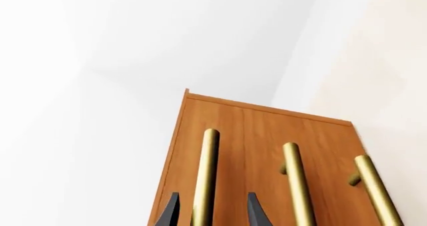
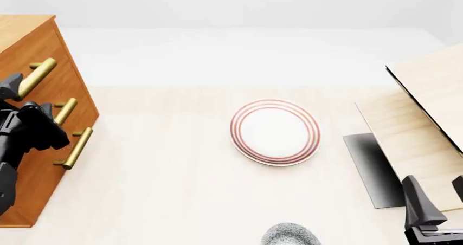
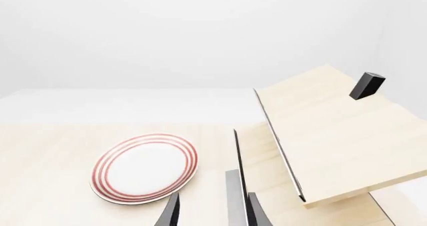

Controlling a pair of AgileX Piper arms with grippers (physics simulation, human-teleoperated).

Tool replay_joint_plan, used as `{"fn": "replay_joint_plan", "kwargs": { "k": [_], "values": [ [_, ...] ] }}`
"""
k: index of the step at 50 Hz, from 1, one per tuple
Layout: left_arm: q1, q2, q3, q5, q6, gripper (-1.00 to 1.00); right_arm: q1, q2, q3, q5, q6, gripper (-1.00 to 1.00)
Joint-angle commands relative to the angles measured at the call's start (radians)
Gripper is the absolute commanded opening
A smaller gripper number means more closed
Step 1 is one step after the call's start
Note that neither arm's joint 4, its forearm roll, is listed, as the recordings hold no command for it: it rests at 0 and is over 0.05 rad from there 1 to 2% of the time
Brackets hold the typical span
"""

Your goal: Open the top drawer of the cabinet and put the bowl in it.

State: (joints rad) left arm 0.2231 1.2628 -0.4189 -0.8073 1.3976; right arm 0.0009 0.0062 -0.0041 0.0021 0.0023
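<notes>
The orange-brown cabinet stands at the table's left edge with its three drawers shut. My left gripper is open at the top drawer. In the left wrist view its dark fingers stand on either side of that drawer's brass handle without gripping it. The speckled grey-blue bowl sits at the near edge of the front view, partly cut off. My right gripper hangs open and empty at the near right, to the right of the bowl. The right wrist view does not show the bowl.
A white plate with red rings lies mid-table, also seen as the plate from the right wrist. Pale light-wood furniture with a dark base stands at the right, just ahead of my right gripper. The lower two brass handles project from the cabinet.
</notes>
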Motion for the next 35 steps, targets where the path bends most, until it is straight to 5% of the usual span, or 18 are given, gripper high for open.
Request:
{"fn": "replay_joint_plan", "kwargs": {
  "k": [1, 19, 20, 35],
  "values": [
    [0.035, 0.059, -0.037, -0.020, 0.000, 1.00, 0.000, -0.001, 0.001, -0.001, -0.001, 1.00],
    [0.060, 0.085, -0.026, -0.045, -0.009, 1.00, -0.001, -0.001, 0.001, -0.001, 0.000, 1.00],
    [0.059, 0.083, -0.022, -0.050, -0.007, -1.00, 0.000, -0.001, 0.001, -0.001, -0.001, 1.00],
    [0.040, 0.034, 0.040, -0.053, 0.003, -1.00, 0.000, -0.001, 0.001, -0.001, -0.001, 1.00]
  ]
}}
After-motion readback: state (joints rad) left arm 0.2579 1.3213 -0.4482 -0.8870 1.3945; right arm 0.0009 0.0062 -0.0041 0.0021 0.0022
